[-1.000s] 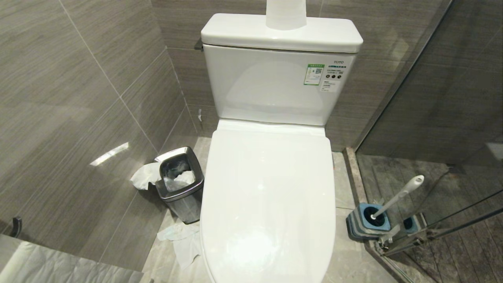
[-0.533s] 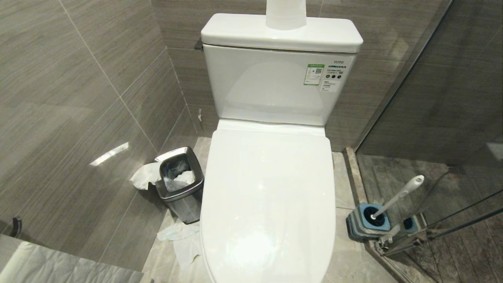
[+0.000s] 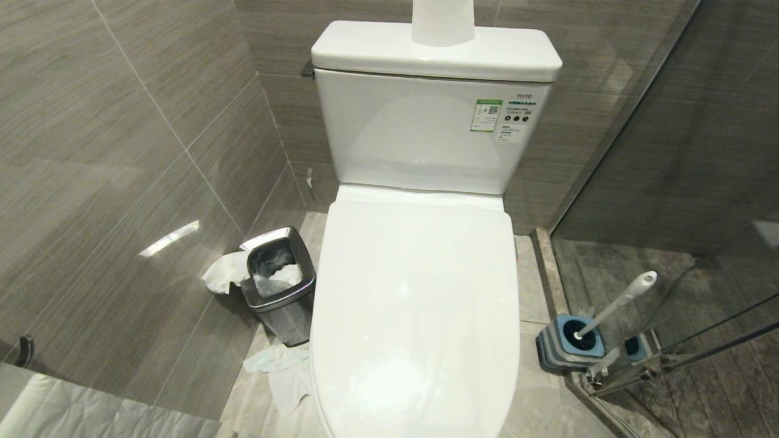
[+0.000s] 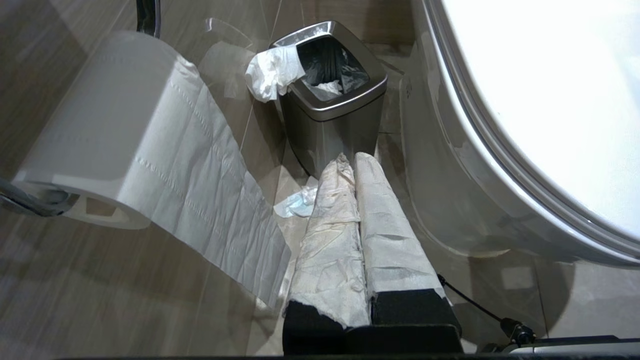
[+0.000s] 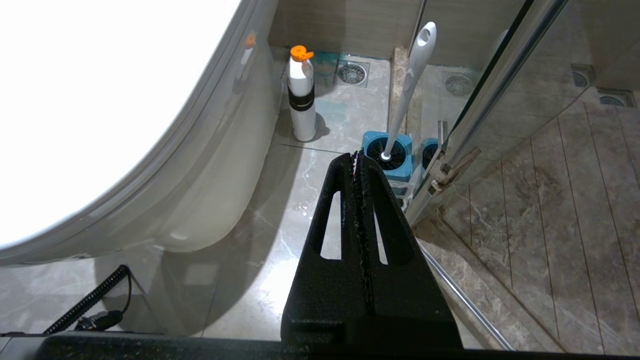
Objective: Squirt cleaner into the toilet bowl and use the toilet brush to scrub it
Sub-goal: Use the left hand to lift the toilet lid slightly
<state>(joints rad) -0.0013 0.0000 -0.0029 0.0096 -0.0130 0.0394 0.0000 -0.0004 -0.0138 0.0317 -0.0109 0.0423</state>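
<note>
Toilet bowl: I see one glossy white ceramic toilet bowl (image 3: 420,316) at the centre of the head view, lid down; rigid, heavy, fixed. I judge the smooth lid slippery, best lifted at its front edge.
Toilet brush: one slim white plastic-handled toilet brush (image 3: 618,301) stands tilted in one square blue-and-grey holder (image 3: 563,347), lower right of the head view. I judge it light and stiff; I would grip mid-handle, below the rounded tip.
Cleaner: one white squeeze bottle with an orange cap (image 5: 301,95) stands on the floor beside the bowl's base, upper centre of the right wrist view. Likely light, soft-walled; I would hold the body near the black band.
Left gripper (image 4: 350,162): paper-wrapped fingers pressed together, empty, low beside the one square steel bin (image 4: 330,100).
Right gripper (image 5: 356,156): black fingers closed, empty, pointing toward the holder.
Paper: one hanging toilet roll (image 4: 115,145).
</note>
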